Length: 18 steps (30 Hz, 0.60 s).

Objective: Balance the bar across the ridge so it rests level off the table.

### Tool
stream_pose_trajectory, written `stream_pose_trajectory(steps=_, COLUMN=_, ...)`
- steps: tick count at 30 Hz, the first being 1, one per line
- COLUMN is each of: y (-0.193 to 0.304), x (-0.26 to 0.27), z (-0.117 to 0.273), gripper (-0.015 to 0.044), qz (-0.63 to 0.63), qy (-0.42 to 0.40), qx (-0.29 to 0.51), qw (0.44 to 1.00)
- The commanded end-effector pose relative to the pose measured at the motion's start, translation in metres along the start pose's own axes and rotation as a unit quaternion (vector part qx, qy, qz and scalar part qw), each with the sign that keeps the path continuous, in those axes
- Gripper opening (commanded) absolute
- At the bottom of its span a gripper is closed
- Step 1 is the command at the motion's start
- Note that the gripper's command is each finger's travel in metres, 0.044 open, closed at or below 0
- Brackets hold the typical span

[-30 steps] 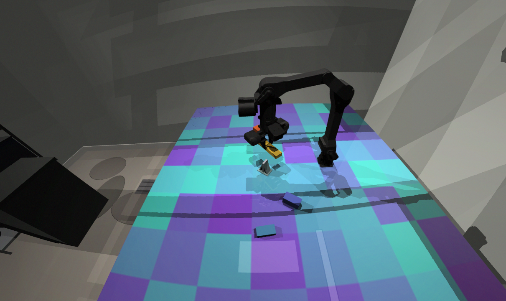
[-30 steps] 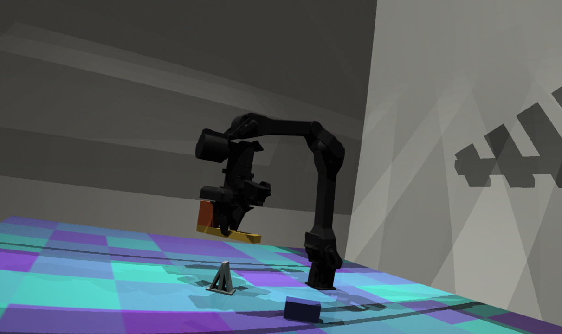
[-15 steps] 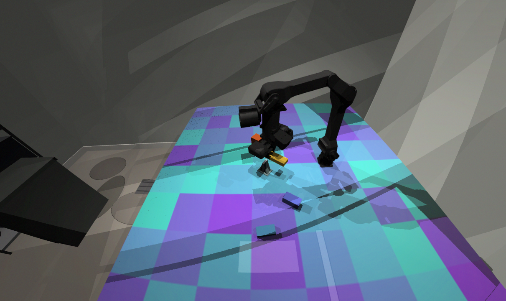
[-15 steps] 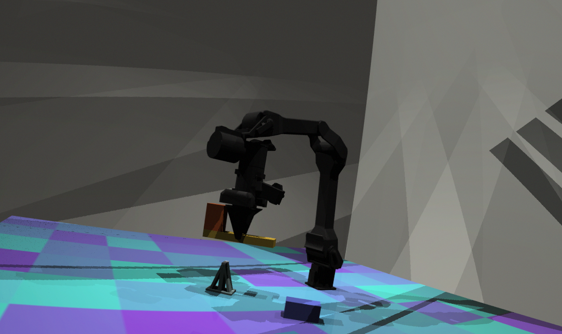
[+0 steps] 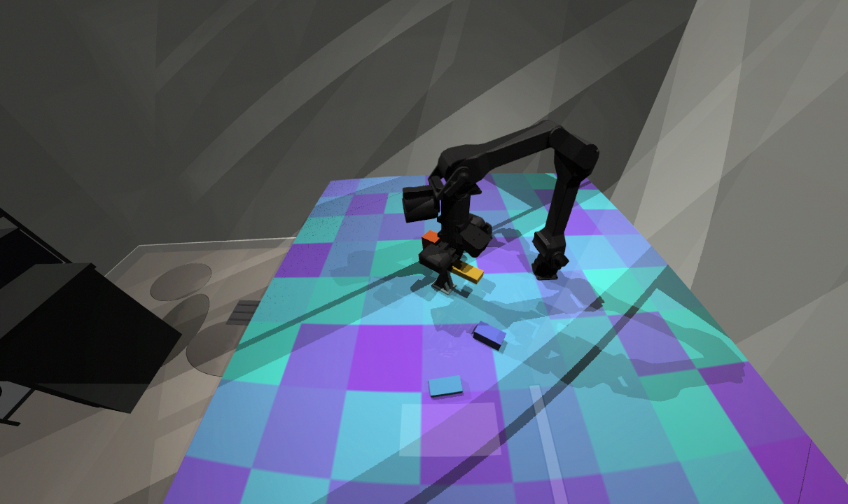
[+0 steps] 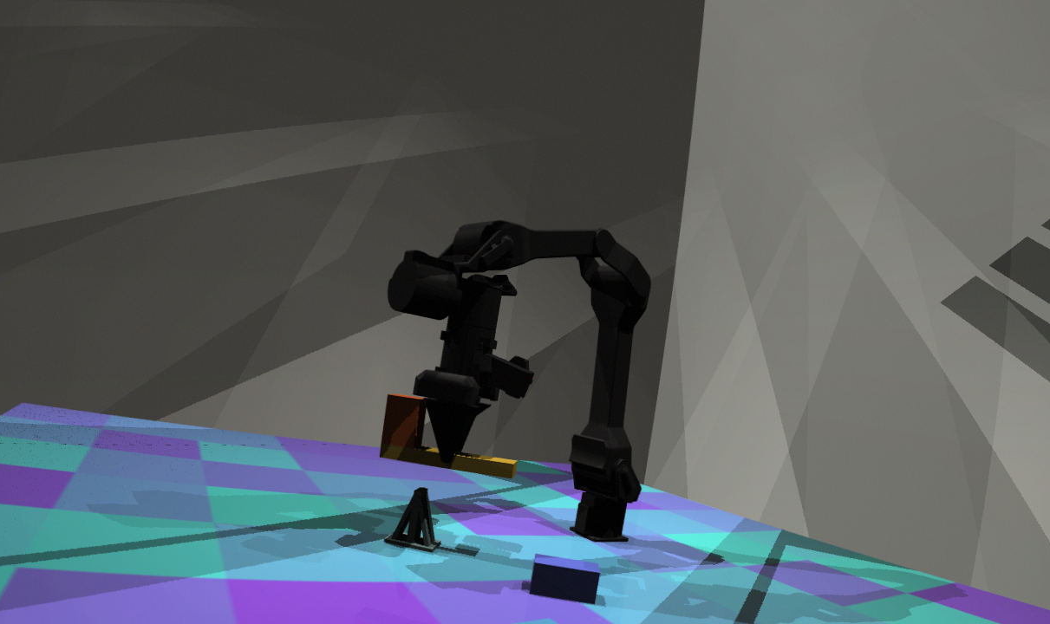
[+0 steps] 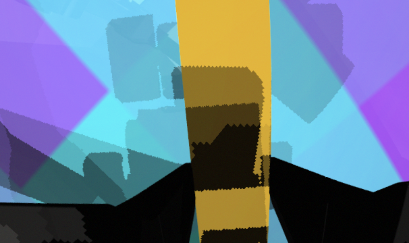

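My gripper [image 6: 450,459] [image 7: 229,169] is shut on the yellow bar, fingers on its two long sides. The bar [image 5: 469,271] [image 6: 487,464] [image 7: 225,34] hangs in the air, with an orange block [image 5: 431,236] [image 6: 402,423] upright on its far left end. In the exterior view the bar slopes slightly down to the right in the picture. The ridge, a small dark stand with a narrow top [image 5: 443,281] [image 6: 417,521], stands on the table. The bar is above the height of its top and apart from it in the exterior view. The ridge is not visible in the wrist view.
A blue-violet block [image 5: 489,335] [image 6: 564,579] lies on the table in front of the ridge. A light blue block [image 5: 445,385] lies nearer the top camera. The arm's base [image 5: 544,270] [image 6: 599,527] stands to the right of the ridge. Shadows cross the checkered table [image 5: 386,357].
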<state>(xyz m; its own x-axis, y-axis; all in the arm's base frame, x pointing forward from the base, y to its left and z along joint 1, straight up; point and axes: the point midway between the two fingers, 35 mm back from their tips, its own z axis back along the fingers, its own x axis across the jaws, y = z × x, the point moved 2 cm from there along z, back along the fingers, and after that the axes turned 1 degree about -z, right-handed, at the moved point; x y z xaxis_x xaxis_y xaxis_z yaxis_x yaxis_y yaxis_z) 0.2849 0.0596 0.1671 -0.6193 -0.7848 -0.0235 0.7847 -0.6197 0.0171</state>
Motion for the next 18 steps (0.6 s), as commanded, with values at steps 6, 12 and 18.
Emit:
stream_pose_trajectory(steps=6, y=0.000, x=0.002, z=-0.015, gripper=0.0000, qz=0.003, qy=0.000, qx=0.001, qw=1.000)
stream_pose_trajectory(steps=12, y=0.000, x=0.003, z=-0.024, gripper=0.0000, qz=0.003, qy=0.000, qx=0.001, qw=1.000)
stream_pose_trajectory(steps=18, y=0.001, x=0.003, z=-0.026, gripper=0.0000, qz=0.003, qy=0.000, qx=0.001, qw=1.000)
